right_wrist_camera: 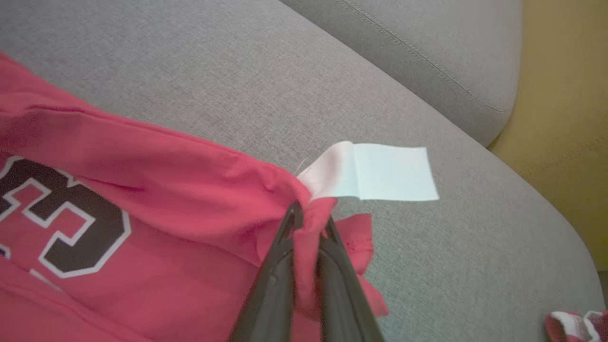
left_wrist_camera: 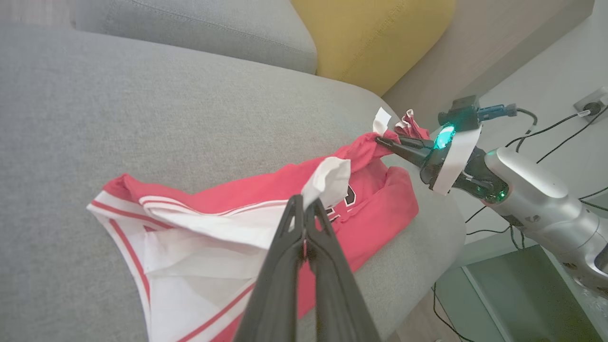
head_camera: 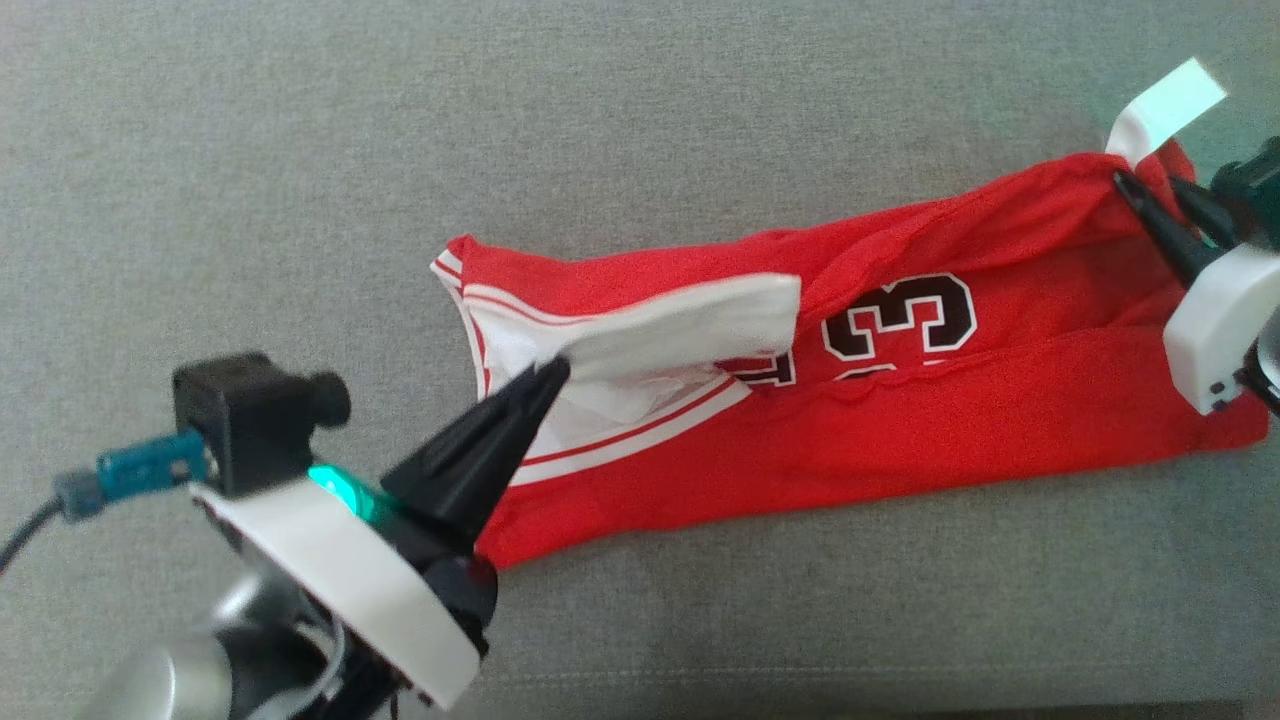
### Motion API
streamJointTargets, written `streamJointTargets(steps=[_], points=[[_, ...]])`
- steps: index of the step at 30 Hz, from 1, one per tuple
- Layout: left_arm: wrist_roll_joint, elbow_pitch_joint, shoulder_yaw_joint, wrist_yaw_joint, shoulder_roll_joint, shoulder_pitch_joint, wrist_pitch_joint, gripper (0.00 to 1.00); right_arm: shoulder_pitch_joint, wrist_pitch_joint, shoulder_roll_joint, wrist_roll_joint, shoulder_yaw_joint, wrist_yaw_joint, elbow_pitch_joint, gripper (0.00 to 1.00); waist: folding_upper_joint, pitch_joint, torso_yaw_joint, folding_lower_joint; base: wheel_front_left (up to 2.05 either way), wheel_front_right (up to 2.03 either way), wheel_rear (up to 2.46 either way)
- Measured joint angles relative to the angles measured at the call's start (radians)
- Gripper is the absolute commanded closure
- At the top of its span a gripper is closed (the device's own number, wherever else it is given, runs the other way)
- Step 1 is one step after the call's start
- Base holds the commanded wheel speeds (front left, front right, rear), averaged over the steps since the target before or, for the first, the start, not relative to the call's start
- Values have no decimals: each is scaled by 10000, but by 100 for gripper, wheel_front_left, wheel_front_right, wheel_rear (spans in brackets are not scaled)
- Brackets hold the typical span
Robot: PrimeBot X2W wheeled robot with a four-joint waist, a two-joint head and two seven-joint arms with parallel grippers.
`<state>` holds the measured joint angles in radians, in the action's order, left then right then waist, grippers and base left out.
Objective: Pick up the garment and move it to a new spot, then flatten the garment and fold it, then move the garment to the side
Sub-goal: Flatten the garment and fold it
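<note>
Head view puts closest to us the left gripper (head_camera: 552, 372), its two dark fingers pressed together on a white fold of the red basketball jersey with white trim and a black number (head_camera: 950, 400), which lies stretched lengthwise across the middle of the grey woven sofa seat (head_camera: 300, 150). Farther along, toward the seat's right end, we see the right gripper (head_camera: 1147, 185) with its jaws nearly closed, pinching the jersey's bunched red hem just beside a white rectangular cloth label (head_camera: 1165, 105). Beyond the seat's far edge, in the left wrist view, we make out a mustard-yellow cushion (left_wrist_camera: 375, 33).
</note>
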<state>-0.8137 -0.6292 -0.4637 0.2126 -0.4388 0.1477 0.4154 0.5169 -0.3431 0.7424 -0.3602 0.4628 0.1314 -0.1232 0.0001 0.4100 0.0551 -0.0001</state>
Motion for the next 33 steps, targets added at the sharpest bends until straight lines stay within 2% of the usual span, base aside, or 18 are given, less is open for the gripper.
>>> streamJointTargets(steps=[8,17,19,20,21,22,23,24,25,26,28,29,30,33], points=[[-88,-117,-25,88,-2,-1055,-491,100,-214,173,541,44,127,0,412,100,0,2,19,0,0,0,0],[-167,8,-88,61,52,-1402,-832,100,-254,328,947,424,125,0,803,100,0,-55,48,0,0,0,0],[-178,102,-142,58,123,-1480,-872,100,-394,368,1166,541,408,0,1068,100,0,-89,7,0,0,0,0],[-182,144,-173,56,146,-1476,-872,100,-420,370,1260,570,545,0,1120,93,0,-108,-9,0,0,0,0],[-199,188,-197,27,167,-1479,-874,100,-422,403,1377,644,673,0,1177,73,0,-126,-25,0,0,0,0],[-240,234,-222,25,199,-1480,-905,100,-422,433,1557,671,846,0,1277,57,0,-139,-41,0,0,0,0],[-236,299,-276,17,219,-1480,-903,100,-422,443,1745,713,1007,0,1363,23,0,-148,-59,0,0,0,0],[-236,405,-332,15,249,-1481,-917,100,-423,441,1941,713,1145,0,1421,0,0,-156,-78,0,0,0,0],[-238,535,-366,17,301,-1485,-949,95,-422,437,2105,711,1220,0,1427,0,0,-170,-97,0,0,0,0],[-251,658,-370,31,359,-1494,-1007,85,-424,370,2219,704,1258,0,1425,0,0,-194,-116,0,0,0,0],[-263,800,-374,40,380,-1518,-1009,55,-429,270,2305,690,1287,0,1427,0,0,-229,-134,0,0,0,0],[-257,947,-364,75,374,-1557,-1018,13,-439,161,2360,635,1292,0,1438,0,0,-271,-152,0,0,0,0],[-245,1127,-347,73,380,-1639,-1101,0,-473,77,2422,552,1287,0,1473,0,0,-314,-168,0,0,0,0],[-121,1684,-267,77,441,-1739,-1442,0,-807,-165,2437,196,957,0,1592,0,0,-472,-191,0,0,0,0]])
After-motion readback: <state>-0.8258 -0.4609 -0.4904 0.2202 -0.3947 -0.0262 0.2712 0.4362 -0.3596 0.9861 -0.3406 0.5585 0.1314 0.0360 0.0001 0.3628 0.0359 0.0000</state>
